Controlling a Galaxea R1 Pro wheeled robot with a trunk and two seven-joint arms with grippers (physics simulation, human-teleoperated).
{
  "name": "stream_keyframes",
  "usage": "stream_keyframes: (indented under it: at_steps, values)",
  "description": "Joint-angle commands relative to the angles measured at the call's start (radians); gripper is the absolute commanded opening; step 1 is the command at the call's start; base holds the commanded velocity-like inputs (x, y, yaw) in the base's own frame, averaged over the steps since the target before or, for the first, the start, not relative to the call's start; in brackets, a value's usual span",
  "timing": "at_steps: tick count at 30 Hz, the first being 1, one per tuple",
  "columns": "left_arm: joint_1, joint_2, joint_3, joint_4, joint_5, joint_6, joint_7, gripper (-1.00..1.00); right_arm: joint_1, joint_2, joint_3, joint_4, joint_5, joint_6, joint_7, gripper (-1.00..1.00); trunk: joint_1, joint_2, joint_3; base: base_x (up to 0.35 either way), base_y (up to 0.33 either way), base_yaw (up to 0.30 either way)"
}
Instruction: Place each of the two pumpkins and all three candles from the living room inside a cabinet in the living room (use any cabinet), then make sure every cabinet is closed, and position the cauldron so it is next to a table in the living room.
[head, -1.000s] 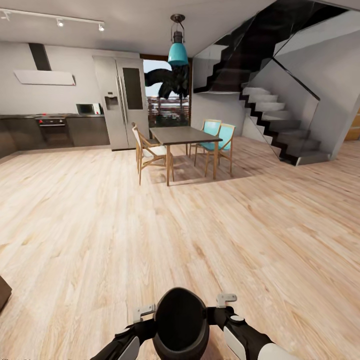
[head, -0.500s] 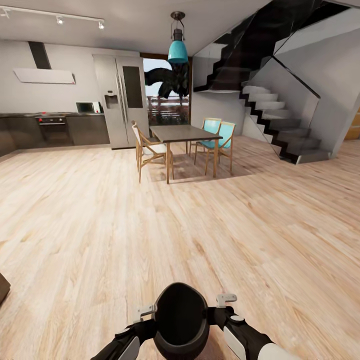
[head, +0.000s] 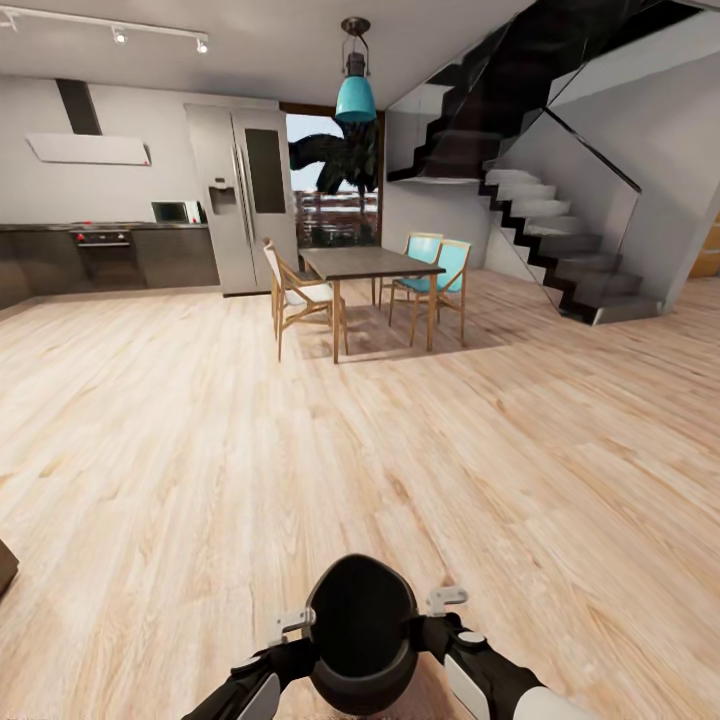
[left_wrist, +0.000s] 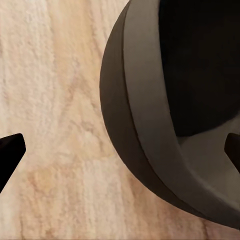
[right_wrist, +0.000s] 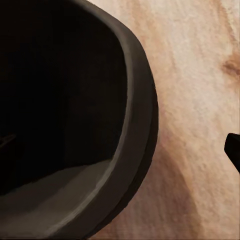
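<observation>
Now, cauldron (head: 361, 632): we carry it low in front of us, between both arms, above the wooden floor (head: 300, 450).
Grip: left gripper (head: 290, 623) and right gripper (head: 446, 598) each straddle the rim; whether they clamp it we cannot tell.
Handling: likely heavy, rigid, matte; the rim is the hold.
Obstacles: dining table (head: 370, 264) with chairs (head: 295, 300) far ahead; staircase (head: 570, 250) beyond.

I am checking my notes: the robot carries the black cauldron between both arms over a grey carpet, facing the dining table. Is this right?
Not quite: below the cauldron is a light wooden floor, not carpet, as the head view shows. The dining table is indeed ahead.
</observation>
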Motion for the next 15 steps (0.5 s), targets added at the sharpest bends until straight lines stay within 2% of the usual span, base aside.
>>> stream_keyframes:
  at_steps: [1,3,8,15]
  values:
    - [-0.001,0.001,-0.009,-0.002,0.010,0.003,0.009,1.00,-0.001,0.000,0.014,0.000,-0.008,0.001,0.005,1.00,0.004,-0.008,-0.004,0.000,0.000,0.000]
    - [0.000,0.001,-0.011,-0.002,0.011,0.003,0.000,1.00,-0.001,0.000,0.024,0.000,-0.008,0.001,0.010,1.00,0.011,-0.022,-0.010,0.000,0.000,0.000]
    - [-0.001,0.003,-0.011,-0.002,0.011,0.004,-0.095,1.00,-0.001,0.000,0.031,0.000,-0.008,0.001,0.012,1.00,0.020,-0.036,-0.020,0.000,0.000,0.000]
    - [0.000,0.004,-0.011,-0.002,0.012,0.003,-0.111,1.00,-0.001,0.000,0.031,0.000,-0.009,0.002,0.012,1.00,0.020,-0.036,-0.020,0.000,0.000,0.000]
